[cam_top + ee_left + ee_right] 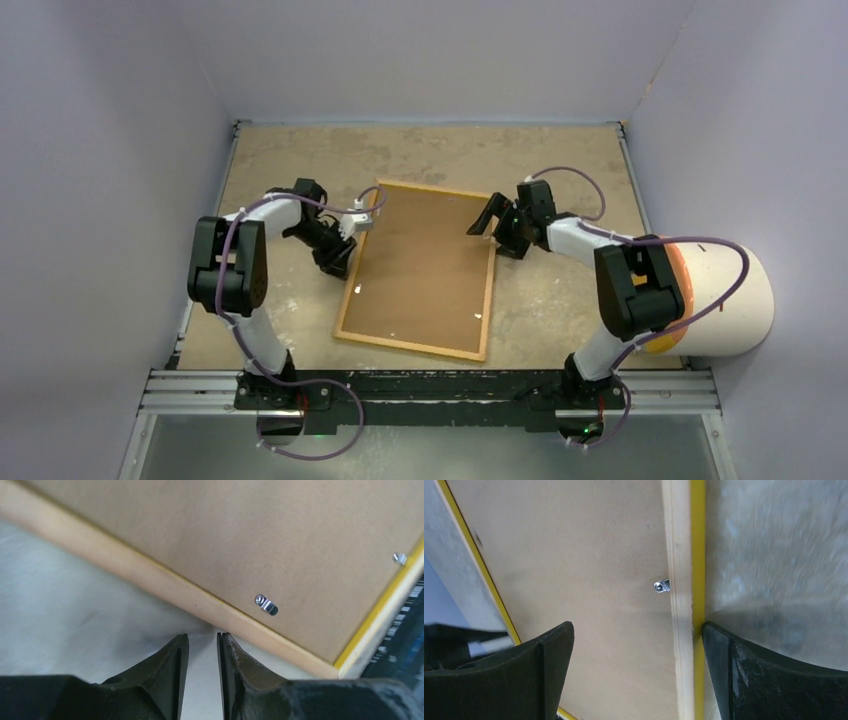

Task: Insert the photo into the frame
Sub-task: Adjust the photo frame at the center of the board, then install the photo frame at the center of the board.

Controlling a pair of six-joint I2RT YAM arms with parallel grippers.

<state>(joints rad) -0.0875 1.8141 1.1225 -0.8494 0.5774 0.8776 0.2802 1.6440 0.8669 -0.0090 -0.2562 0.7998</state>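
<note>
The frame lies face down near the middle of the table. Its wood-brown back edge is up and the brown backing board fills it, with the long sides running away from the arms and tilted a touch. Yellow shows along the outer rim and the inner lip.

The left gripper sits low at the frame's left long side, near its middle. Its jaws are drawn in to a narrow slit with the tips just short of the wooden edge. There's nothing between them that I can make out, though the gap is slim and the view is tight. A small metal clip is on the board just beyond those tips, turned in over the backing.

On the other side, the right gripper has its jaws spread wide and straddles the frame's right long side. One finger hangs over the backing board. The other is outside on the table, right against the yellow rim. Another clip sits between them, at the inner lip of the wood.
</note>
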